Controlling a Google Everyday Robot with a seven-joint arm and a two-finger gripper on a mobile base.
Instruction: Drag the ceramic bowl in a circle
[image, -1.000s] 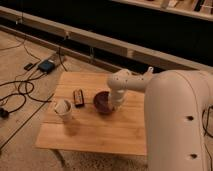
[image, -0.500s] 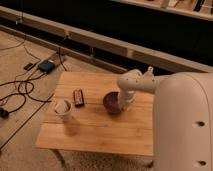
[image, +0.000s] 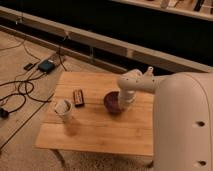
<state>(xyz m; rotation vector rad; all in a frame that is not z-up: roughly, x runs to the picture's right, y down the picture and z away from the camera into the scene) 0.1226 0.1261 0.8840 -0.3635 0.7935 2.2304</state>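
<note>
Camera view. My gripper (image: 122, 103) is lowered at the right rim of the ceramic bowl (image: 112, 101). It hangs from my white arm (image: 134, 82), which reaches in from the right side of the frame. My wrist hides the point of contact, so I cannot tell whether the shut claw is empty or clamped on the rim.

The bowl, dark maroon and glossy, stands upright on the wooden table (image: 100, 132), right of the table's middle and in its far half. To its left, apart from it, lies a small black rectangular device (image: 78, 97). Further left and nearer the front edge stands a white cup (image: 63, 108), upright and well apart from the bowl.

On the floor left of the table lie dark cables (image: 15, 95) and a small dark box (image: 46, 65). My white body (image: 182, 125) fills the right side of the frame.
</note>
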